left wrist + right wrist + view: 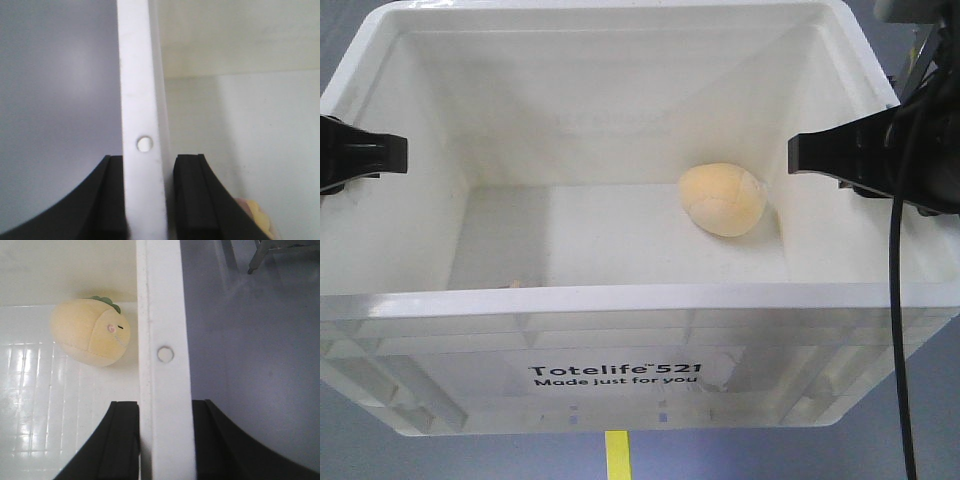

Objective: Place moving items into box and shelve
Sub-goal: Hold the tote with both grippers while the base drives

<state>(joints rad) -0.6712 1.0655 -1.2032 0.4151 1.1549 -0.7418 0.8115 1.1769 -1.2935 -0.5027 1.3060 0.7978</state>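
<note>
Looks loaded, with the plush toy [724,200] lying right of centre on the floor of the box [620,298], and pinched tight on opposite side rims by left gripper [147,195] and right gripper [164,440], leaving just the shelving.

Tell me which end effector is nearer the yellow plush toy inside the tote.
Right. The right end effector clamps the tote at its right wall, just beside the plush toy; the left end effector clamps the opposite wall, across the floor from it.
</note>
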